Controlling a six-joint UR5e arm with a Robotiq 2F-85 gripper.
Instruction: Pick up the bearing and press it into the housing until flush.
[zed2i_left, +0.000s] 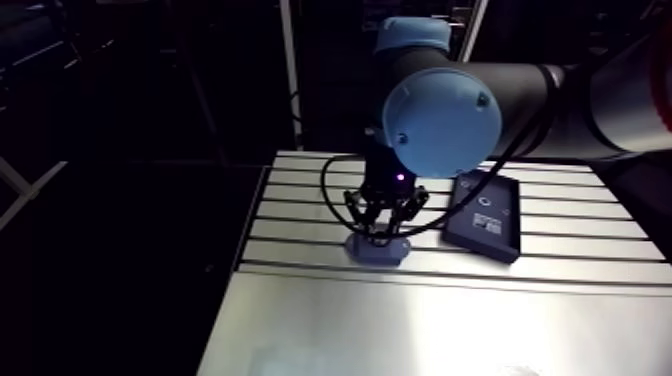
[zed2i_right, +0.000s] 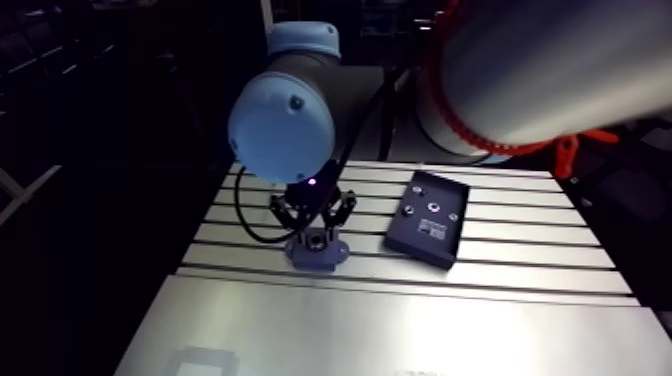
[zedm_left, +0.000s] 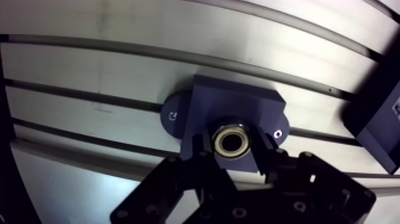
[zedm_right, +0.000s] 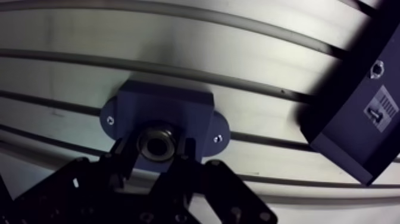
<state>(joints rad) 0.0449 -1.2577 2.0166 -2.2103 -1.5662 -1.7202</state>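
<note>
Reaching down in the arm view: black two-finger gripper (zed2i_left: 378, 236), standing directly over a dark-blue flanged block housing (zed2i_left: 377, 250) that is lying on the slotted aluminium table (zed2i_left: 400, 320); a dark rectangular tray (zed2i_left: 485, 215) is lying just beside it. Wrist view: fingers (zedm_left: 202, 149) are pinching a silver steel ring bearing (zedm_left: 232, 140), narrowly parted around it; bearing is sitting in the housing's bore, possibly not yet flush.

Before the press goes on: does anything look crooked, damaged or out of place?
Nothing stands out. The bearing sits at the housing's bore, square as far as shows, with the gripper shut on it. The housing lies flat on the table. Only the tray beside it lies slanted to the slots, clear of the work.
</note>
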